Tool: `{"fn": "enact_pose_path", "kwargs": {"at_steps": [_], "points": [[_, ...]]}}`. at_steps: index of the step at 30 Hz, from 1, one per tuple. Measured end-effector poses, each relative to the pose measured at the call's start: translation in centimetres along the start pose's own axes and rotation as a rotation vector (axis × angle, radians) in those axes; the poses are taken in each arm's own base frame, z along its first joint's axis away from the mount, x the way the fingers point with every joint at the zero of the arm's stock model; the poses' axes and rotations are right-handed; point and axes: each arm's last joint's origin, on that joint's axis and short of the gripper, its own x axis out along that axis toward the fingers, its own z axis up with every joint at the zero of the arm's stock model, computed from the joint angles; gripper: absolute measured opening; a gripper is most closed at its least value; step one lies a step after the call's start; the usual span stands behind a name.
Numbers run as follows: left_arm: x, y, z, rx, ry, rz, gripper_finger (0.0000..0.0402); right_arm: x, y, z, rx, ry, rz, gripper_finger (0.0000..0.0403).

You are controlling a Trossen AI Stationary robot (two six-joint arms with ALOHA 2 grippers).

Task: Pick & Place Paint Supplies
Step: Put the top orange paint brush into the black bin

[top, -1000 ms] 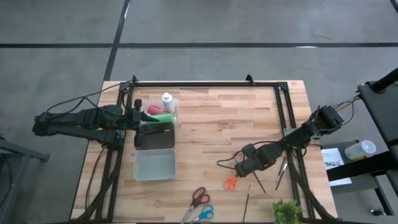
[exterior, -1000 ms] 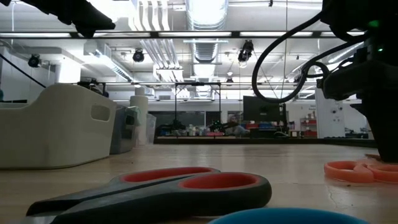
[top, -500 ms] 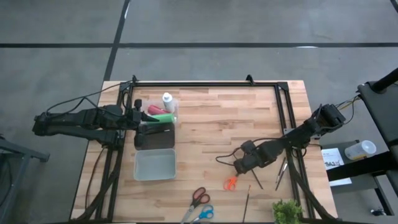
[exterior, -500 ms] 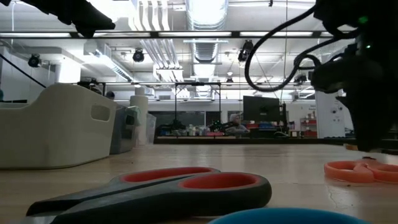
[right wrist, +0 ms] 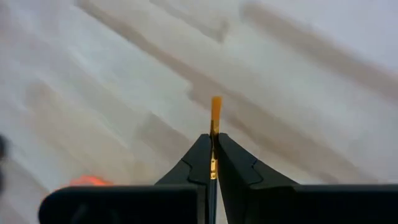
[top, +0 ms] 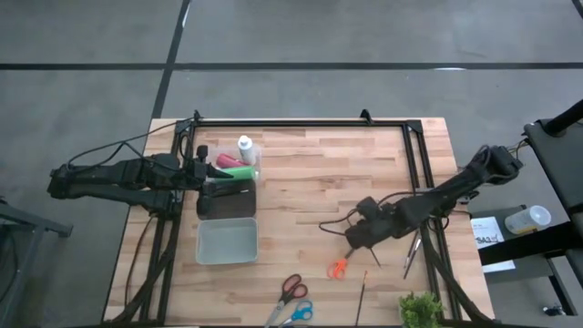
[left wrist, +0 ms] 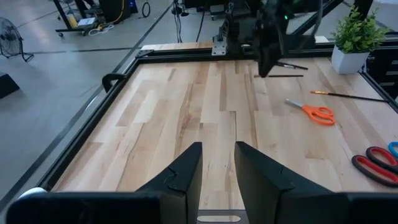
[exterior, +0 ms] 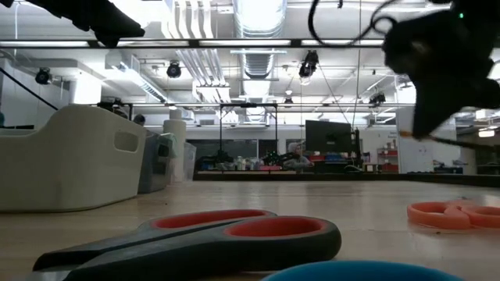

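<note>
Right arm has lifted since 1 s ago: its pincer point(top: 357, 239) now hangs above the table point(top: 319, 173) w/ a brush point(right wrist: 215, 115) clenched between its fingers, handle sticking out behind them, orange bristle tip poking out past the tips in the right wrist view. Low view agrees, pincer up off the wood.

Left pincer point(left wrist: 217, 163) waits released at the left edge, over the dark bin point(top: 228, 200), fingers apart w/ nothing in them.

Key relation, as I judge it: drop spot is prob. the bins on the left side, well apart from the held brush, so the carry runs across the table toward the left arm. Brush long axis lies across the fingers, so it'd go in flat or need tilting.

Bottles: white one point(top: 244, 146), green one point(top: 240, 172) and a red one point(top: 224, 161) sit by the dark bin; exact compartment can't tell. Grey tray point(top: 228, 241) just beside it. More brushes point(top: 363, 293) on the wood near the right frame rail point(top: 412, 252) and near the plant: thin, stiff, brown-handled.

Orange scissors point(top: 337, 268) lie just beside the right pincer, red scissors point(top: 291, 288) nearer the front edge; smooth plastic handles. Wood is pale planks, matte.
</note>
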Motion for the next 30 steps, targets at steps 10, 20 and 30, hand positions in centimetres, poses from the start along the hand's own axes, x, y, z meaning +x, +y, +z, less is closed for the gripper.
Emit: {"fn": "enact_pose_path", "kwargs": {"at_steps": [10, 20, 30], "points": [[0.0, 0.0, 0.0, 0.0, 0.0, 0.0, 0.0101, -3.2, 1.0, 2.5, -0.193, -0.402, 0.181, 0.0012], [0.0, 0.0, 0.0, 0.0, 0.0, 0.0, 0.0101, -3.8, 3.0, 6.9, -0.368, -0.637, 0.363, 0.0012], [0.0, 0.0, 0.0, 0.0, 0.0, 0.0, 0.0101, -0.4, 2.9, 12.4, -0.499, -0.909, 0.694, 0.0012]]}}
